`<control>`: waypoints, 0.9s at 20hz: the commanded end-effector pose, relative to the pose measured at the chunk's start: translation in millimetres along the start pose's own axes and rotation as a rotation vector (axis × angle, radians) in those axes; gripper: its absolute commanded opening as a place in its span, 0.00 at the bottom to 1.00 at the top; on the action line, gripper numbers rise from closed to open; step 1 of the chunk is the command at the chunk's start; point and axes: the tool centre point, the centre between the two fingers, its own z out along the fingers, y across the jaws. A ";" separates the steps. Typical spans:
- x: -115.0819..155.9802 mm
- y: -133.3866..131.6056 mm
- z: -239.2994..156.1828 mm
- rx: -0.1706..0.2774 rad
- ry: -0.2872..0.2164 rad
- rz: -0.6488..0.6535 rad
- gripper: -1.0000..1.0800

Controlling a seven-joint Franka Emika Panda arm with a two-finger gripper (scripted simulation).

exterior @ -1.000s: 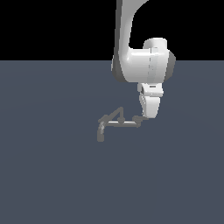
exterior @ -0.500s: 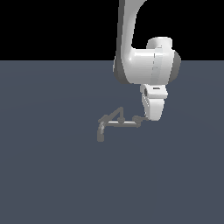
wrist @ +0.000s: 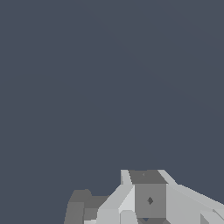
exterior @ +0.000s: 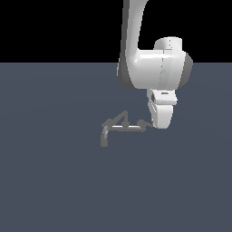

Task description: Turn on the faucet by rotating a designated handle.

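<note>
Faucet (exterior: 121, 128) sits on the flat grey-blue floor (exterior: 54, 181) near the middle of the exterior view, small dull-grey fixture: thin straight bar with pale highlight running across, spout (exterior: 104, 137) curving down at the end toward the exterior view's left, one lever (exterior: 118, 117) angled up from the bar's middle, second lever (exterior: 144, 123) at the end toward the exterior view's right. Gripper (exterior: 159, 122) hangs pointing down right at that second lever, its tip touching or just beside the lever end; contact not clear at this size. Cannot tell if the claw is apart or together, fingers merge into one white block in the exterior view. White arm (exterior: 152, 68) comes down from the top of frame over the gripper. Wrist view: mostly bare floor, grey and white blocky parts of the gripper (wrist: 148, 199) at the frame edge with a darker grey piece beside them, probably faucet (wrist: 81, 205), too cropped to be sure.
</note>
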 end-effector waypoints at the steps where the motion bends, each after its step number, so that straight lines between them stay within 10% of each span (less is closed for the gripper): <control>1: -5.3 6.7 1.6 -0.008 -0.002 -0.001 0.00; 12: -9.1 32.7 1.3 -0.018 0.004 0.027 0.00; 18: -56.2 29.5 -0.3 -0.018 -0.003 0.001 0.00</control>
